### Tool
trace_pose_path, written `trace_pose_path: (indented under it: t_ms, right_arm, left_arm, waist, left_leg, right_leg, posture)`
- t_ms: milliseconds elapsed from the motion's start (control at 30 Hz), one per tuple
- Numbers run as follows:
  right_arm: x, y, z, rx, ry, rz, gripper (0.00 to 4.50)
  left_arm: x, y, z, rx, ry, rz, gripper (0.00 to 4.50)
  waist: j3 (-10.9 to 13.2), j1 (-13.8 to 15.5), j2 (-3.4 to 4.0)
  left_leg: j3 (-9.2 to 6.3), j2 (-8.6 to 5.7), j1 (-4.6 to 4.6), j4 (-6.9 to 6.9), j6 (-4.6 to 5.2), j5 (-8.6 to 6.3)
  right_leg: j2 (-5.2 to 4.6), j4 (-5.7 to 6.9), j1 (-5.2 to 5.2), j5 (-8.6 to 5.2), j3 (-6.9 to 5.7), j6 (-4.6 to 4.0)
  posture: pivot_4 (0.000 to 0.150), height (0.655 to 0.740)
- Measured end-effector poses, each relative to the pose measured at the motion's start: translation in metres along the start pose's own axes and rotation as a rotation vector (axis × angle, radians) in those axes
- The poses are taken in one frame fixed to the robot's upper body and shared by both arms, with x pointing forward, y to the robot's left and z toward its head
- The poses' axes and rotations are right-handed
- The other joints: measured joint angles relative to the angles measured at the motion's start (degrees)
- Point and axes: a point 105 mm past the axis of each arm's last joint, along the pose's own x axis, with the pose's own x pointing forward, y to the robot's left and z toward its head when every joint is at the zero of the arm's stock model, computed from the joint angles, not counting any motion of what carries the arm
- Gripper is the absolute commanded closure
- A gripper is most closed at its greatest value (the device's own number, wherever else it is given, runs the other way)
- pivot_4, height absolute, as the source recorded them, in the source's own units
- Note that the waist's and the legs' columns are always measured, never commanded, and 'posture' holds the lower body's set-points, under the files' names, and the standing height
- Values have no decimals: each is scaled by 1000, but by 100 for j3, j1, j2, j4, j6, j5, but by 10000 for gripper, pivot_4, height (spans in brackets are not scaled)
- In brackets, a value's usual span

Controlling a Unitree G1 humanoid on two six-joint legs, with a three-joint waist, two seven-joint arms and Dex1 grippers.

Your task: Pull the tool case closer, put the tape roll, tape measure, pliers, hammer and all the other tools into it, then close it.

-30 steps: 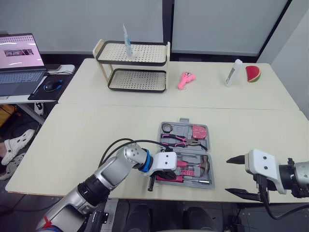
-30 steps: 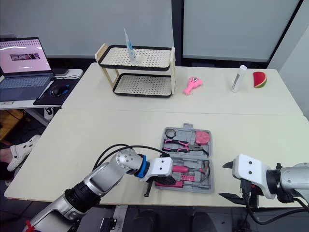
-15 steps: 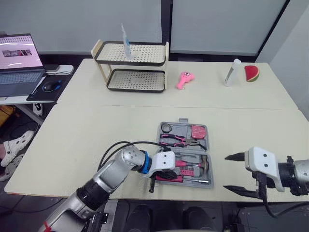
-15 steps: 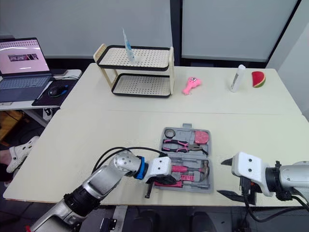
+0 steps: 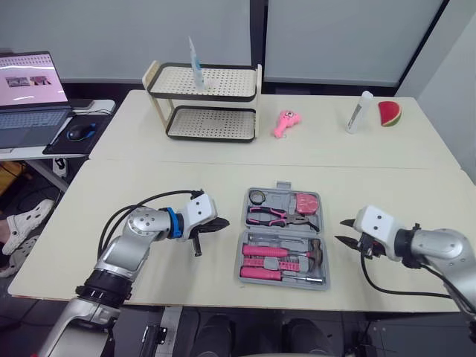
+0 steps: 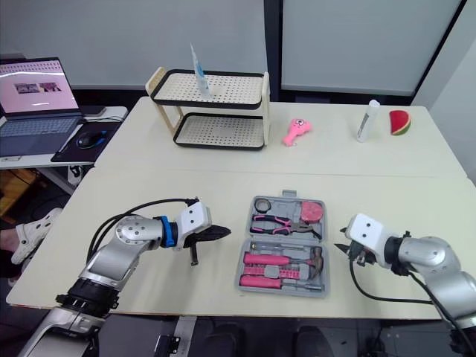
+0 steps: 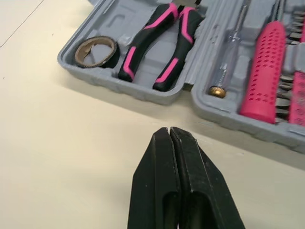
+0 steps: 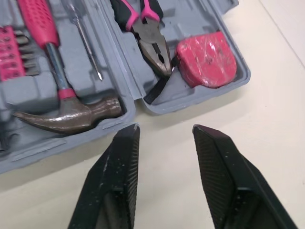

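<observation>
The grey tool case [image 5: 318,223] lies open near the table's front edge. Its far half holds the tape roll [image 5: 257,197], the pink-handled pliers [image 5: 279,216] and the red tape measure [image 5: 306,202]. In its near half lie the hammer [image 5: 290,252] and pink screwdriver bits. My left gripper [image 5: 222,222] is shut and empty, pointing at the case's left side from a short way off. My right gripper [image 5: 341,230] sits just off the case's right edge, open with a narrow gap and nothing in it. The right wrist view shows the hammer head [image 8: 71,117] and tape measure [image 8: 207,59] just ahead of the gripper.
A two-tier shelf rack [image 5: 204,104] stands at the back, with a pink toy [image 5: 283,123], a white bottle [image 5: 358,111] and a watermelon slice [image 5: 389,113] to its right. A laptop [image 5: 30,97] sits on a side table at far left.
My left gripper has drawn back from the case's front left corner to the table left of it. My right gripper has come in toward the case's right edge and its fingers have narrowed.
</observation>
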Motion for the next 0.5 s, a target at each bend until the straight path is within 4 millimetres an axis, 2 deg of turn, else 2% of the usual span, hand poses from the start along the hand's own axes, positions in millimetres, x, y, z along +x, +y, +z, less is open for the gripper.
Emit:
trace_pose_path:
  t_ms: [133, 300, 500]
  right_arm:
    - [15, 9, -14, 16, 47, 15, 38419]
    - [27, 15, -19, 21, 63, 34, 44592]
    - [37, 12, -18, 10, 65, 31, 44821]
  left_arm:
    - [14, -5, -9, -6, 10, -12, 45000]
    - [27, -6, -6, 17, -1, -27, 45000]
    - [36, -6, -9, 28, 7, -30, 45000]
  waist:
    - [0, -4, 0]
    - [-1, -11, 1]
    - [-1, -52, 1]
  left_leg:
    - [0, 0, -2, 1, -2, 1]
    - [1, 1, -3, 2, -5, 3]
    - [2, 1, -3, 1, -21, 12]
  right_leg:
    - [0, 4, -4, 0, 0, 0]
    - [1, 8, -6, 0, -1, 0]
    - [2, 10, -9, 0, -1, 0]
  posture:
    - [1500, 7290]
    - [1500, 7290]
    - [1500, 7290]
